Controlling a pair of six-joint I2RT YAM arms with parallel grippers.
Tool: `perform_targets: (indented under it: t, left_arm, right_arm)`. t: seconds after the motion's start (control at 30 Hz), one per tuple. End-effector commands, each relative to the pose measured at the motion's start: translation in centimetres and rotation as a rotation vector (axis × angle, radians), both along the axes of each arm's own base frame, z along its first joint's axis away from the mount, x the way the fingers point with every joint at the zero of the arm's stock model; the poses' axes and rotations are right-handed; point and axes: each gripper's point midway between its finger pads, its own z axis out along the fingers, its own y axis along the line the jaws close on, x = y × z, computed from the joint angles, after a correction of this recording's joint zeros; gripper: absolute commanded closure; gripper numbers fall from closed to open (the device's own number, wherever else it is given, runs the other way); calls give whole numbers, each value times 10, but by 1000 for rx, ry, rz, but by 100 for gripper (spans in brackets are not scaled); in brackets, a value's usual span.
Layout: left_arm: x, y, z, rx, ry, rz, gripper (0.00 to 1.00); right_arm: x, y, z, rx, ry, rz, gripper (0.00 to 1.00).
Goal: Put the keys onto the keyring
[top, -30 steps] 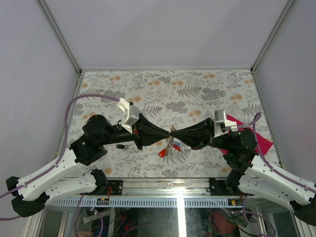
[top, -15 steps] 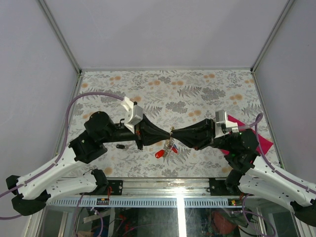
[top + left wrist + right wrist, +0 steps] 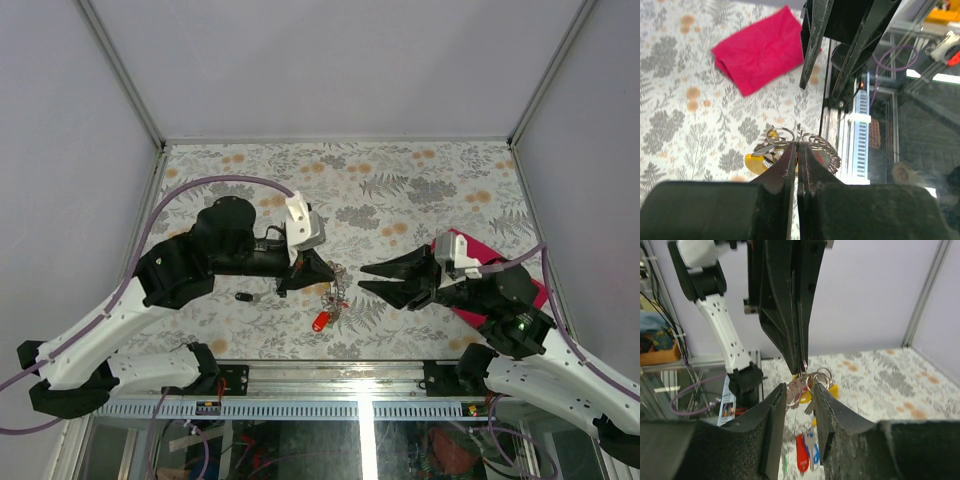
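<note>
Your left gripper [image 3: 798, 147]: clamped tight on keyring [image 3: 780, 134], held aloft mid-table. Ring is thin silvery wire, coiled loops, glinting. Bunch of keys [image 3: 805, 450] hangs beneath it, with red, blue and yellow plastic heads and flat metal blades. Those look threaded already. Your right gripper [image 3: 362, 278]: jaws parted, gripping nothing, just right of ring. One black key [image 3: 243, 296] lies loose on floral-print table [image 3: 400, 190], left of bunch. That one is left to do, by my read. At right, magenta cloth [image 3: 760, 50], soft, folded, partly under your right arm.

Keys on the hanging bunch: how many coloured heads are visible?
3: yellow head beside the keyring, red head and blue head lowest, side by side. Others may be hidden.
</note>
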Motion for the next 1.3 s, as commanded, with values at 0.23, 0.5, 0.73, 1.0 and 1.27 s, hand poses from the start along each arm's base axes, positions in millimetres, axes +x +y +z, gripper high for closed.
perform_targets:
  t: [0.23,0.5,0.73,1.0,1.27]
  left_arm:
    - [15,17,-32,329,-10,52,100]
    - [9,16,-46,467,-26,33,100]
    - [3,14,-48,514,-46,22,100]
    - [0,12,-50,520,-52,13,100]
    - [1,10,-49,521,-59,15,100]
  right_arm:
    - [9,5,-30,-106,44,-27,59]
    - [9,20,-37,-92,43,27,58]
    - [9,38,-42,-94,57,93,58]
    - [4,46,-45,-93,66,151,60]
    - [2,52,-57,-125,90,186,64]
